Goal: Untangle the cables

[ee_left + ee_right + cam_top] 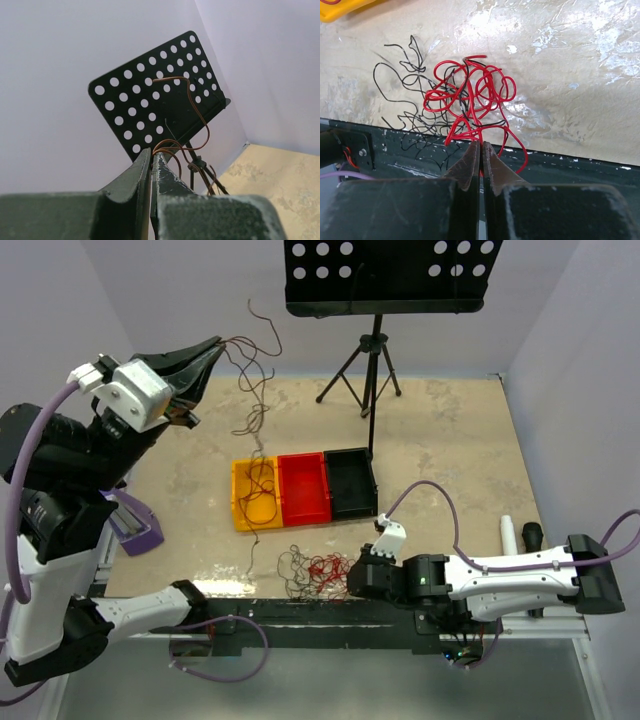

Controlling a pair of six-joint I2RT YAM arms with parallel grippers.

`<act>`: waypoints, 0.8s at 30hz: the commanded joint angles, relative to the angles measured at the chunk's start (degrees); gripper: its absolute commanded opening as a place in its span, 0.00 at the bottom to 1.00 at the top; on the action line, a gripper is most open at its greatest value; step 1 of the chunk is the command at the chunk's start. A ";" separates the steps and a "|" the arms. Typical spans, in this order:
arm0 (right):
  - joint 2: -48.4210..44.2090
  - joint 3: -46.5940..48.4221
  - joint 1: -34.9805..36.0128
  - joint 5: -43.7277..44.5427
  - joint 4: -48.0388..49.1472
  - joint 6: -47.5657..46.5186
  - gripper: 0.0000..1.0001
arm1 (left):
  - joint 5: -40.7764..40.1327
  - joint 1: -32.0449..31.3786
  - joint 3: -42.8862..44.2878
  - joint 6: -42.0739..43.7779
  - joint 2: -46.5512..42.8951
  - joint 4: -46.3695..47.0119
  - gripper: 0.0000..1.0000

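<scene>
Red cable [470, 92], glossy and looped, lies knotted with a hair-thin, kinked black cable [415, 65] at the near edge of the mottled tan table [450, 440], spilling onto the dark front rail [580, 172]. The right gripper [481, 146] is pinched closed on a red strand there. A brown cable [256, 418], wiry and curly, hangs from the raised left gripper [215, 345], which is clamped tight on it, and trails down into the yellow bin [240, 490]. Beside that sit a red bin [303, 485] and a black bin [350, 485]. A perforated black music stand [385, 275] rises behind.
</scene>
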 commanded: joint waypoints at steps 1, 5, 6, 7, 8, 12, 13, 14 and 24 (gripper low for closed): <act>-0.32 0.13 0.07 2.31 -1.31 1.23 0.00 | 3.06 0.16 2.10 -1.14 0.08 1.12 0.07; -1.37 2.93 0.07 4.23 -2.97 -0.79 0.22 | 5.08 0.16 2.09 -2.19 0.44 0.86 0.07; -2.07 4.25 0.16 5.28 -3.59 -1.58 0.31 | 5.34 0.16 2.18 -2.46 0.52 0.77 0.07; -3.13 5.48 0.16 6.25 -3.94 -2.98 0.44 | 5.61 0.16 2.44 -2.55 0.70 0.60 0.07; -4.09 6.88 0.07 7.39 -3.94 -4.99 0.53 | 5.78 0.16 2.71 -2.72 0.79 0.42 0.07; -8.58 11.20 0.16 11.00 -1.93 -11.76 0.81 | 7.19 0.25 3.59 -2.72 1.23 -0.81 0.07; -9.11 12.25 0.16 11.70 -1.49 -13.17 0.83 | 7.63 0.16 3.59 -2.72 1.23 -0.90 0.07; -9.37 13.04 0.07 12.06 -1.14 -14.41 0.84 | 8.15 0.16 3.59 -2.72 1.23 -1.07 0.08; -11.57 13.58 0.07 6.71 24.67 -43.04 0.92 | 9.92 0.16 3.06 -2.72 1.14 -1.42 0.08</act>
